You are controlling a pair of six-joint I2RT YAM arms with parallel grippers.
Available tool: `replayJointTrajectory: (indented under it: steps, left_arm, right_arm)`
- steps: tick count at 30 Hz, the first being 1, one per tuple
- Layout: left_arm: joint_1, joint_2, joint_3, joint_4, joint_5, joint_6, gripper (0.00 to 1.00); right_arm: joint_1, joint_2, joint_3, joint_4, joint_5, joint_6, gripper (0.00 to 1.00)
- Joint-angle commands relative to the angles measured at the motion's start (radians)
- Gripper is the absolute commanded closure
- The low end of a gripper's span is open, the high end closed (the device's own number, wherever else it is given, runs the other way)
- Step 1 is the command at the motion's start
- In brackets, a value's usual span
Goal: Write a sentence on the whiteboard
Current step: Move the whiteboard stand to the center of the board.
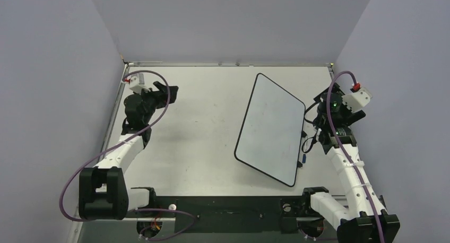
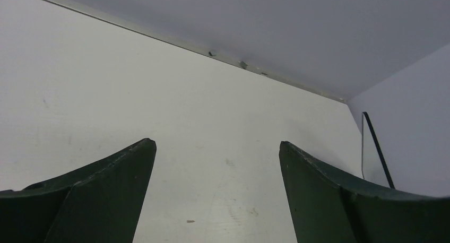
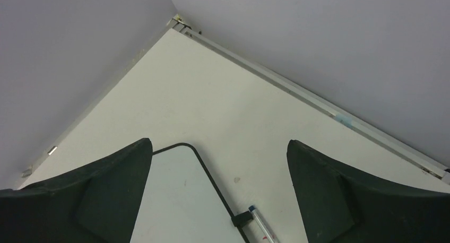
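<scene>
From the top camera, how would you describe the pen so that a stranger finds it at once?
Find the whiteboard, the large white board with a black frame on the right half of the table. Outside its right edge, beside a black tab, lies the pen. Unlike the black cable nearby, it is straight, with a pale barrel and a blue tip.

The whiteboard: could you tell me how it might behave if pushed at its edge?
The whiteboard looks thin, rigid and flat on the table, so it would probably slide or pivot rather than bend. Its low edge looks hard to pinch. Pushed rightward, it may nudge the marker, which could roll.
</scene>
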Motion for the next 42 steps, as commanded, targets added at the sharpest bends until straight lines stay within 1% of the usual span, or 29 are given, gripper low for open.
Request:
replayJointTrajectory:
  steps: [1,2,3,4,6,7,8,10,13,14,18,23,28,30,35,41,42]
  left_arm:
    - [-0.085,-0.020,0.130,-0.169,0.099,0.024,0.15]
    - [-0.132,-0.023,0.148,-0.240,0.092,0.043,0.15]
    - [-0.154,-0.024,0.177,-0.269,0.081,0.070,0.15]
    - [-0.195,-0.024,0.189,-0.314,0.073,0.076,0.15]
    - [-0.241,-0.028,0.196,-0.321,0.072,0.062,0.15]
    - [-0.265,-0.028,0.196,-0.314,0.096,0.044,0.16]
    - [-0.277,-0.023,0.198,-0.317,0.109,0.036,0.18]
    - [-0.322,-0.009,0.220,-0.347,0.136,0.045,0.22]
    - [-0.410,0.002,0.246,-0.394,0.144,0.076,0.25]
    - [-0.426,0.006,0.251,-0.400,0.140,0.088,0.26]
    - [-0.477,0.031,0.252,-0.417,0.147,0.097,0.29]
    - [-0.514,0.071,0.252,-0.404,0.159,0.086,0.36]
    - [-0.568,0.116,0.252,-0.359,0.158,0.063,0.37]
    - [-0.586,0.123,0.263,-0.351,0.155,0.053,0.38]
    - [-0.617,0.112,0.303,-0.372,0.126,0.044,0.38]
    - [-0.642,0.095,0.324,-0.389,0.114,0.051,0.38]
    - [-0.643,0.094,0.326,-0.397,0.114,0.055,0.38]
  right_arm:
    - [-0.006,-0.076,-0.042,-0.125,-0.099,0.086,0.07]
    - [-0.006,-0.086,-0.068,-0.132,-0.136,0.081,0.09]
    - [-0.006,-0.104,-0.079,-0.148,-0.211,0.076,0.10]
    - [-0.006,-0.112,-0.101,-0.158,-0.239,0.080,0.11]
    - [-0.006,-0.151,-0.132,-0.200,-0.292,0.109,0.14]
    - [-0.006,-0.161,-0.149,-0.232,-0.310,0.126,0.14]
    - [-0.006,-0.184,-0.156,-0.250,-0.316,0.135,0.16]
    - [-0.006,-0.206,-0.168,-0.309,-0.316,0.163,0.17]
    - [-0.006,-0.235,-0.184,-0.415,-0.278,0.226,0.21]
    - [-0.007,-0.244,-0.187,-0.452,-0.252,0.251,0.24]
    - [-0.006,-0.242,-0.183,-0.532,-0.189,0.292,0.31]
    - [-0.004,-0.197,-0.166,-0.560,-0.196,0.281,0.33]
    - [-0.004,-0.132,-0.190,-0.574,-0.208,0.274,0.36]
    - [-0.004,-0.108,-0.210,-0.560,-0.222,0.275,0.37]
    - [-0.005,-0.019,-0.228,-0.509,-0.255,0.260,0.46]
    - [-0.004,0.060,-0.285,-0.419,-0.305,0.249,0.49]
    - [-0.005,0.068,-0.294,-0.405,-0.312,0.249,0.51]
